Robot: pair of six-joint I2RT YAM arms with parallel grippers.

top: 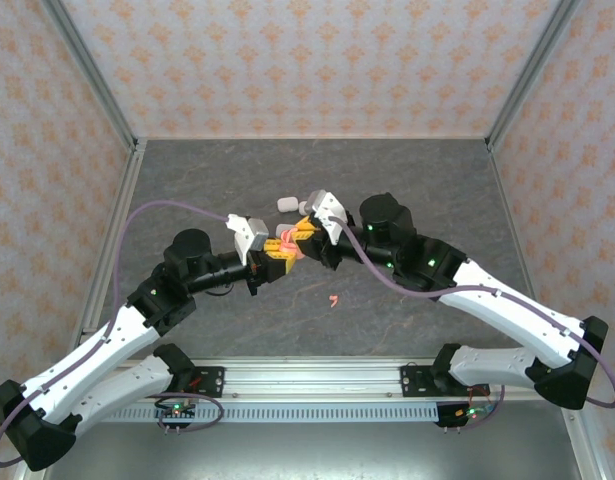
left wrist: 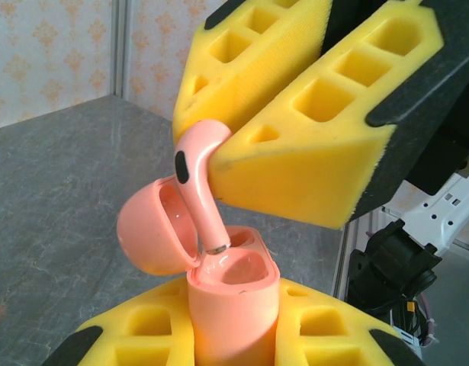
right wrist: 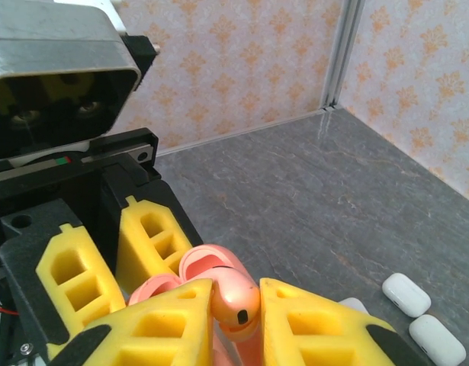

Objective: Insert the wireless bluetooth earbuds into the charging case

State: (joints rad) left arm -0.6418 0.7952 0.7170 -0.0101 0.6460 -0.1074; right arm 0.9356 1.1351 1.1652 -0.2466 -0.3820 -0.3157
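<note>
My left gripper (top: 271, 258) is closed firmly round the body of the pink case (left wrist: 234, 313). It holds the case upright off the table, with the lid (left wrist: 146, 232) hinged back on the side away from my right fingers. Directly above the case's mouth hangs the pink earbud (left wrist: 197, 187), stem down, its metal tip at the rim of the well nearest the hinge. From my left wrist I can't quite tell whether the tip has entered the well or merely rests on its edge. My right gripper (right wrist: 236, 324) has the earbud's head pinched between its yellow pads (left wrist: 310, 152), jaws nearly together.

To seat it well, I judge I should hold the case dead steady, tilt the stem to match the well's slant and lower slowly. I should let go only once the head sits flush. Pushing while misaligned could lever the case out of my left grip.

Nearer my bases than the case, a loose pink earbud (top: 333, 299) lies on the table. Beyond the case sit white cases (top: 287, 203).
</note>
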